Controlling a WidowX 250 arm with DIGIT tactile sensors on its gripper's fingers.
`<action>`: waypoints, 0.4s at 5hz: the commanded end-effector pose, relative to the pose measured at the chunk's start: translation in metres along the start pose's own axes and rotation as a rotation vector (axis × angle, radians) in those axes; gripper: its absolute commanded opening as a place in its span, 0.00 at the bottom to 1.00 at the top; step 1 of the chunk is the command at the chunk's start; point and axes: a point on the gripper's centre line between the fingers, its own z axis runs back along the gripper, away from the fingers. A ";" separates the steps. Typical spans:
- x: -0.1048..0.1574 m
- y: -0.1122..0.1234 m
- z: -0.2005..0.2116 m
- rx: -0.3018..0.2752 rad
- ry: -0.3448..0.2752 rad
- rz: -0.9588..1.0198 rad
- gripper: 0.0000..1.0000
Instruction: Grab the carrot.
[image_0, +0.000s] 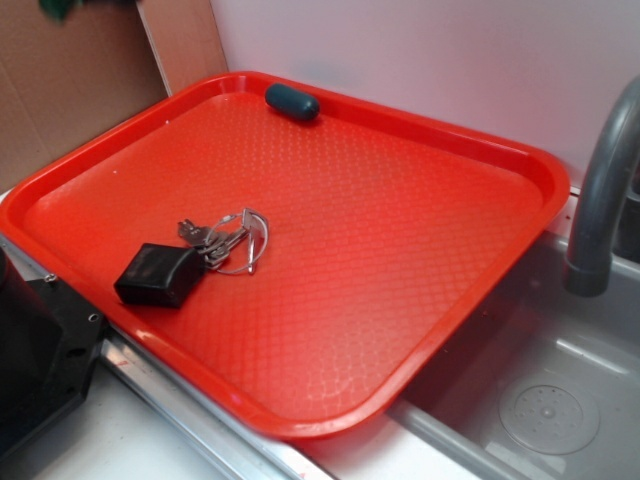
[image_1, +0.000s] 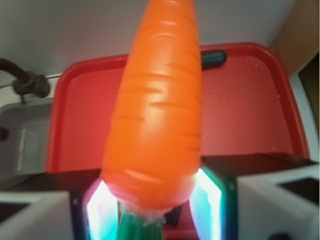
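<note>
A pale, plain wall (image_0: 420, 60) is running behind the scene. Brown cardboard (image_0: 70, 90) is leaning at the left. A grey sink basin (image_0: 540, 390) is lying at lower right, with a dark grey faucet (image_0: 600, 190) curving over it.

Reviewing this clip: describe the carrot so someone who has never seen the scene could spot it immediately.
Start at the red tray beside the sink. In the wrist view, the carrot fills the foreground above it, held in the gripper, tip pointing away. It is bright orange and tapered with a green stub, unlike the dark oval capsule at the tray's far rim.
</note>
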 end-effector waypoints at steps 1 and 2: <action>0.029 0.004 0.031 0.000 0.105 0.060 0.00; 0.028 0.008 0.019 0.047 0.119 0.093 0.00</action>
